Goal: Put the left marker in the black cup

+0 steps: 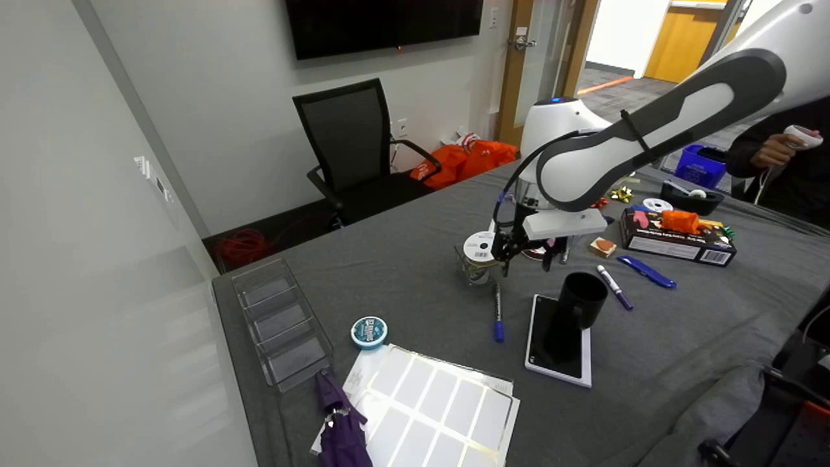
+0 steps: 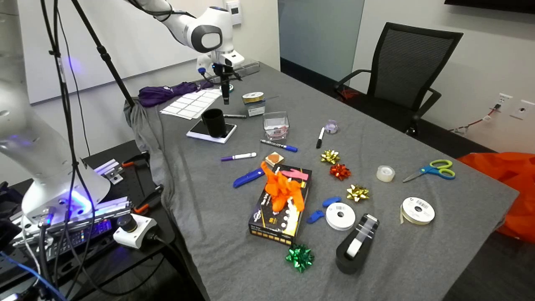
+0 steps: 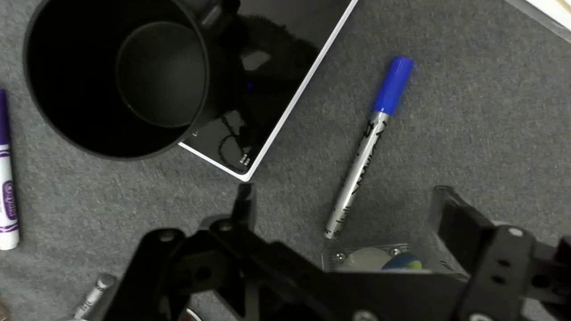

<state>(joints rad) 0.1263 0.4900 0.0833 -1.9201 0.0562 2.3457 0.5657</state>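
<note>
A: How far along can the task be judged?

B: Barely begun, it seems. The marker (image 3: pixel 359 165) is not yet gripped. It is seen lying on the table (image 1: pixel 428 305), apart from the long edge of the tablet (image 1: pixel 559 358), with its tip just beside the clear box (image 3: pixel 330 261).

A: And the cup (image 2: pixel 214 123)?

B: It is stood upright on the tablet, near one corner, and no marker is seen inside it.

A: How is the gripper (image 3: pixel 343 189) set?

B: Its jaws are held wide apart above the marker, and nothing is gripped. The positioning can be judged nearly done; the lowering, grip, lift, carry and release are left.

A: What is counted?

B: One cup and one tablet. Four markers are made out in an exterior view: the wanted one, a second blue marker (image 2: pixel 278 145), a purple marker (image 2: pixel 238 157) and a black marker (image 2: pixel 320 137), all set in from the table's edges. Four bows are counted: two gold bows (image 2: pixel 330 157), a red bow (image 2: pixel 340 172) and a green bow (image 2: pixel 300 257). At least three spools (image 2: pixel 332 221) are seen. One pair of scissors (image 2: pixel 428 169) is laid toward the right-hand corner, one umbrella (image 2: pixel 173 91) near the wall-side edge, and one tray (image 1: pixel 279 325) by a far corner.
</note>
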